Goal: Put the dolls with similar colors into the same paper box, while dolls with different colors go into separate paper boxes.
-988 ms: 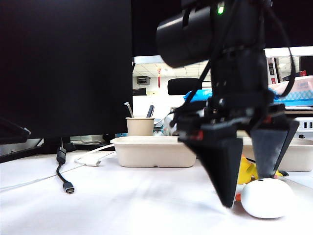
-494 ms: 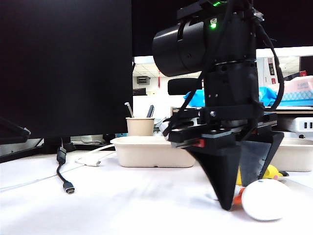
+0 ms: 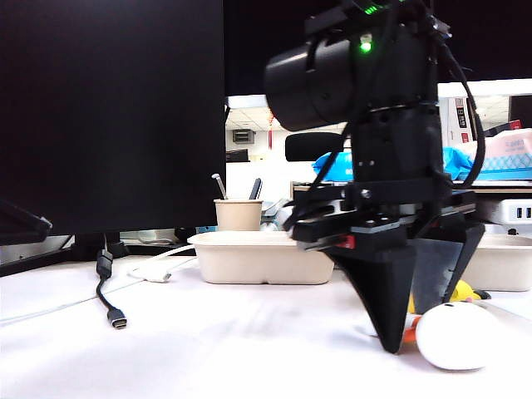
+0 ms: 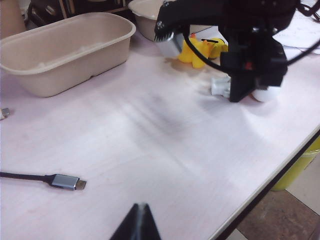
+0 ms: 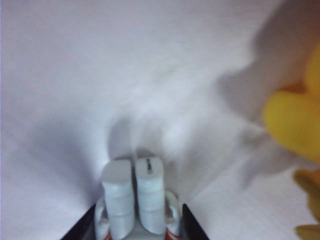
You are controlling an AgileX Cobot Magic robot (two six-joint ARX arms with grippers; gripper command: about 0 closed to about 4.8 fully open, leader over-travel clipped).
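My right gripper [image 3: 409,332] points down at the table, its black fingers closed round a white round-headed doll [image 3: 461,337] with orange on it. In the right wrist view the doll's white legs [image 5: 135,192] stick out between the fingers of the right gripper [image 5: 136,225]. Yellow dolls [image 4: 200,49] lie just behind it, next to one paper box [image 3: 499,262]. The other paper box [image 3: 262,258] stands left of that one, with nothing showing in it [image 4: 65,50]. My left gripper [image 4: 140,209] hangs shut and holds nothing, well away from the dolls.
A tan cup with pens [image 3: 238,214] stands behind the boxes. A black cable with a plug [image 3: 112,314] lies at the left under a dark monitor [image 3: 112,116]. The table edge [image 4: 270,185] runs close to the dolls.
The right gripper's fingers have drawn in from wide apart to tight round the white doll. The doll's head has shifted slightly. The left arm has not moved.
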